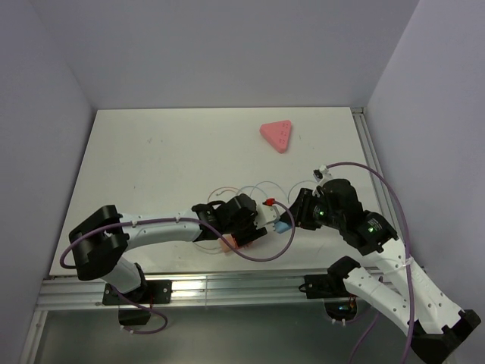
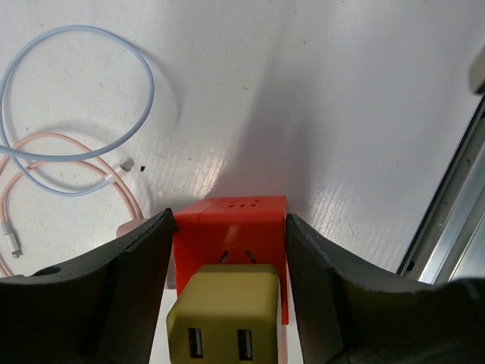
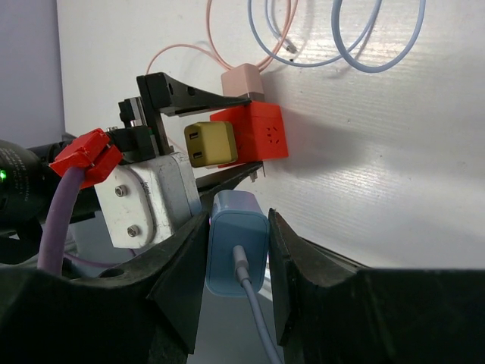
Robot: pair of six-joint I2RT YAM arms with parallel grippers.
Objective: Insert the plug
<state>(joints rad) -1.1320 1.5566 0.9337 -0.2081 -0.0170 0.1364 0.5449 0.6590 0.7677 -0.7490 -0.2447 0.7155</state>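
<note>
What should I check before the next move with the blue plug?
1. Hold on the blue plug: ok, the right gripper is clamped on both its sides.
2. Hold on the orange block: cannot tell; the left gripper has its jaws on either side, contact unclear.
3. Free socket on the block: ok; the yellow charger is on one face, but open slots show elsewhere.
4. Prongs lined up: cannot tell, they are hidden.
5. Path free of the loose cables: ok, they lie beyond the block, away from the plug.
</note>
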